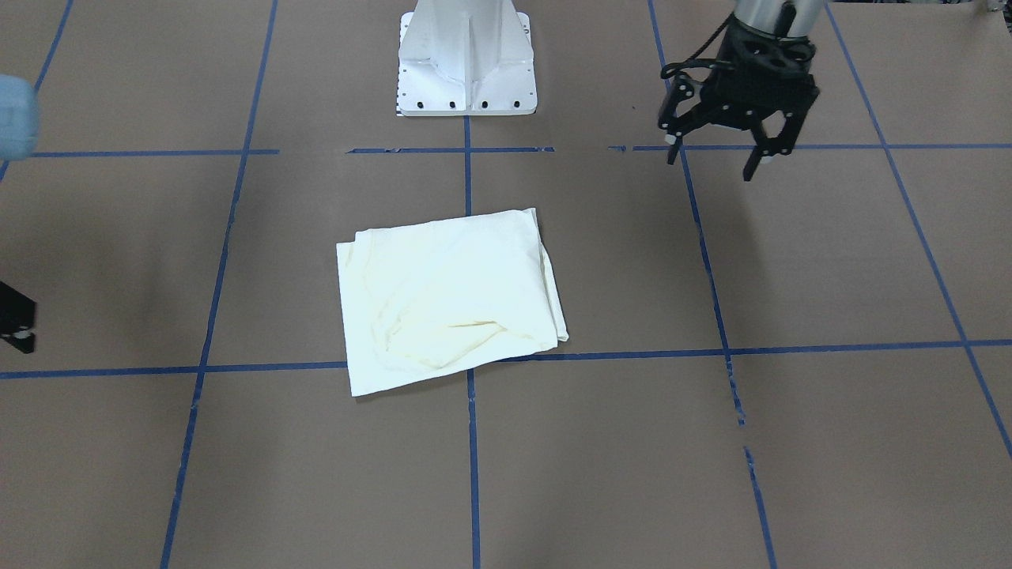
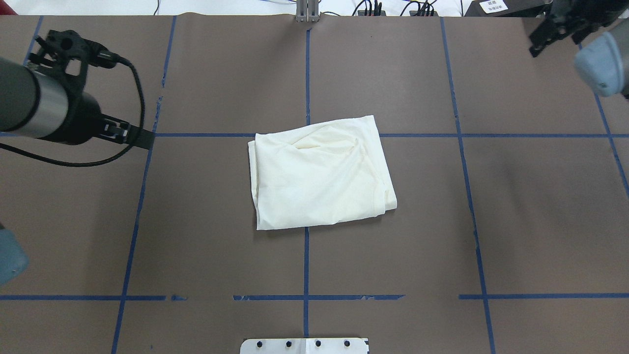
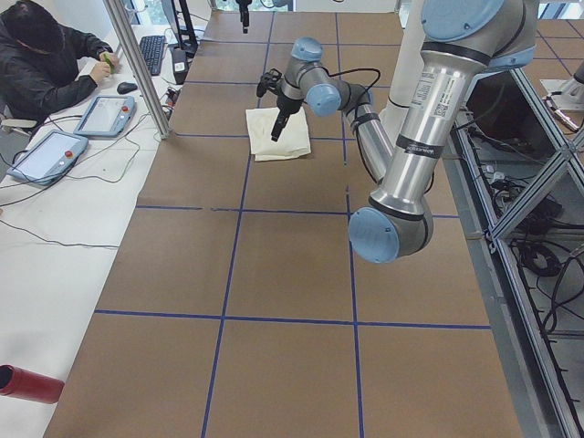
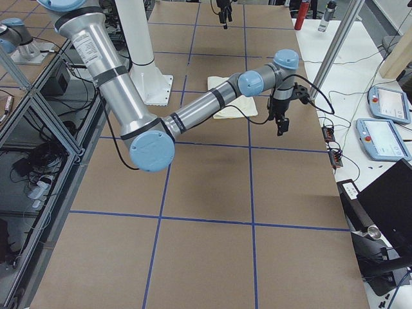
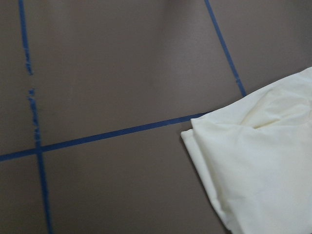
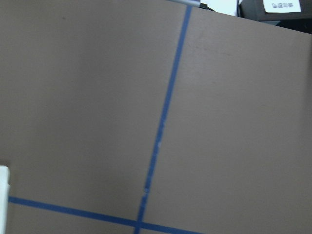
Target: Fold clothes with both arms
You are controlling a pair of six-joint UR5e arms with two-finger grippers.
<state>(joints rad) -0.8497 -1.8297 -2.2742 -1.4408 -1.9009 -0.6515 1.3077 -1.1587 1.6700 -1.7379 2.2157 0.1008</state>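
Shirt (image 2: 319,177): untouched by either gripper. Left gripper (image 1: 711,160) has fingers apart, empty, raised off table (image 2: 206,236). Shirt sits inboard of it and lower, toward robot's right. Left looks nearer of two. Right gripper (image 2: 555,29) well apart beyond shirt's far side, jaws open. Shirt folded into rough rectangle, plain side up, long axis roughly gripper to gripper, ahead of base mount (image 2: 304,345).

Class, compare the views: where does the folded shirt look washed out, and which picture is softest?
Front-facing view: the shirt is glaring white, few creases showing; overhead view: bright, yet its folds read clearly; left wrist view: softest, tape lines and cloth edge slightly blurred.
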